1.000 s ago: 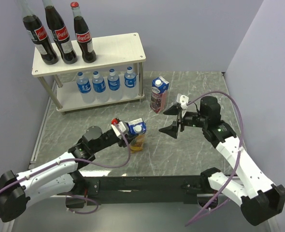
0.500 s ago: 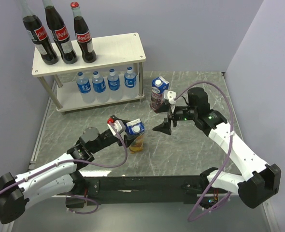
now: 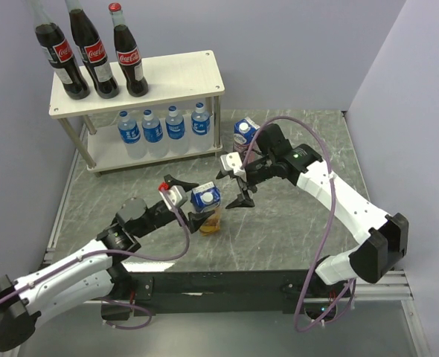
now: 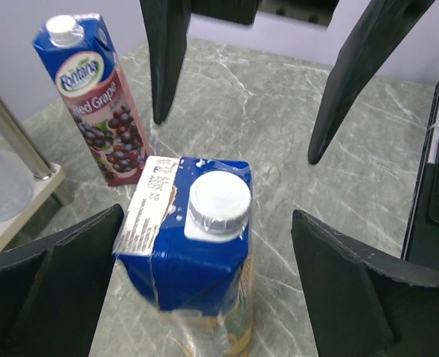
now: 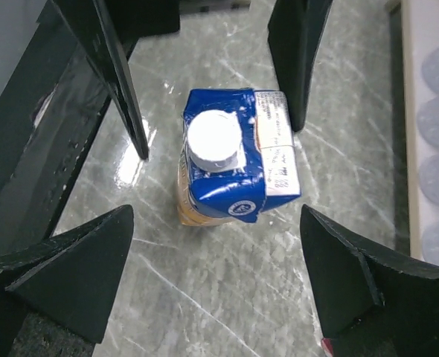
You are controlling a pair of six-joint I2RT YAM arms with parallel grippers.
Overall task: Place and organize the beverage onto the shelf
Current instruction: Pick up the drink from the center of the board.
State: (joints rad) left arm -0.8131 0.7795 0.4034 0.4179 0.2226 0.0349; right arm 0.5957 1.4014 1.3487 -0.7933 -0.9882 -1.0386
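Note:
The yellow juice carton [image 3: 207,210] with its blue top stands upright on the marble table, between the spread fingers of my open left gripper [image 3: 192,201]. My right gripper [image 3: 227,187] hovers open just right of it, facing the left one. In the left wrist view, the carton [image 4: 197,260] sits apart from the right pad only. The purple carton [image 3: 242,132] stands behind the right arm, partly hidden. Three cola bottles [image 3: 93,56] stand on the shelf [image 3: 182,74] top at its left. Several water bottles [image 3: 164,126] line the lower tier.
Grey walls close in the table at the back and both sides. A black rail [image 3: 219,282] runs along the near edge by the arm bases. Purple cables loop off both arms. The shelf's silver leg [image 4: 15,137] stands near the purple carton [image 4: 93,104].
My left gripper has opened and let go of the yellow carton, which now stands on the table. The right arm has swung left towards the carton.

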